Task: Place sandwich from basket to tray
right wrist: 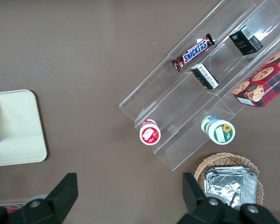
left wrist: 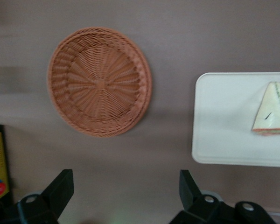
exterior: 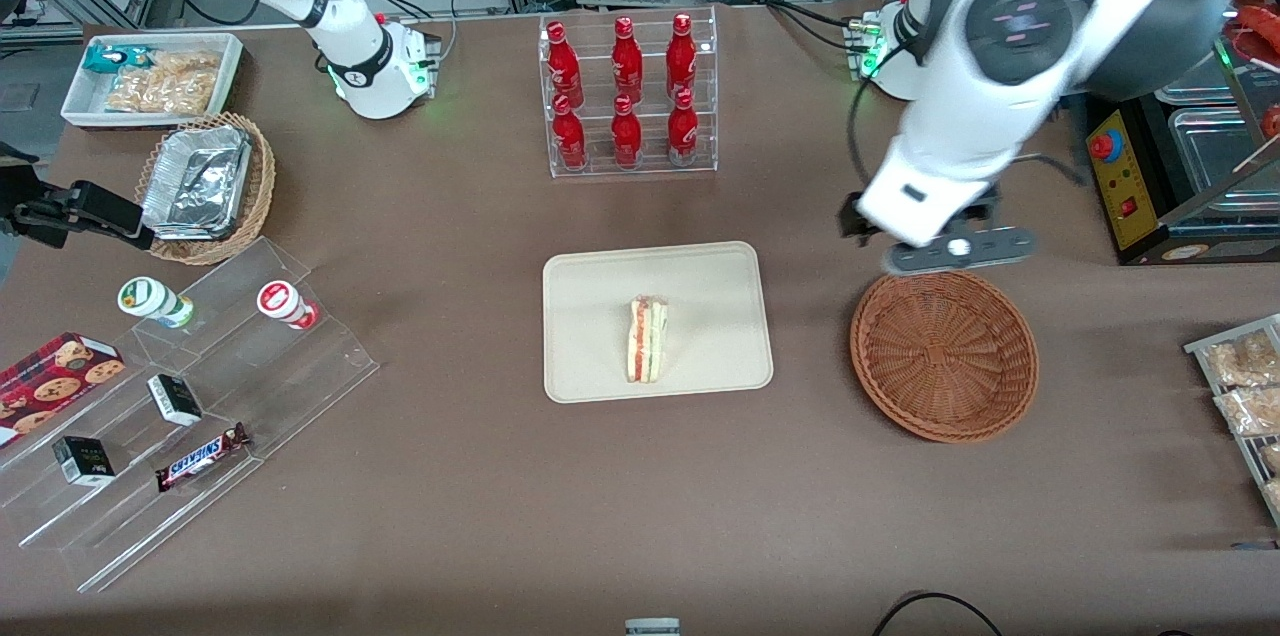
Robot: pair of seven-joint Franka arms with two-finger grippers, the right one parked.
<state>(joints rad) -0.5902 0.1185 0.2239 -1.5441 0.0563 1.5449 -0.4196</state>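
Observation:
The sandwich [exterior: 646,338] lies on the cream tray [exterior: 590,286] in the middle of the table, its red and green filling edge showing. From the left wrist, the sandwich [left wrist: 272,110] rests on the tray [left wrist: 224,116]. The reddish-brown wicker basket [exterior: 943,354] [left wrist: 100,81] stands beside the tray, toward the working arm's end, with nothing in it. My gripper [left wrist: 126,189] is open and holds nothing. It hangs high above the table, over a spot just farther from the front camera than the basket. In the front view the arm's wrist [exterior: 930,206] partly hides the fingers.
A clear rack of red bottles [exterior: 628,94] stands farther from the front camera than the tray. A yellow control box [exterior: 1125,176] and bagged snacks [exterior: 1240,376] sit at the working arm's end. Acrylic steps with snacks [exterior: 190,396] and a tan basket of foil trays [exterior: 205,184] lie toward the parked arm's end.

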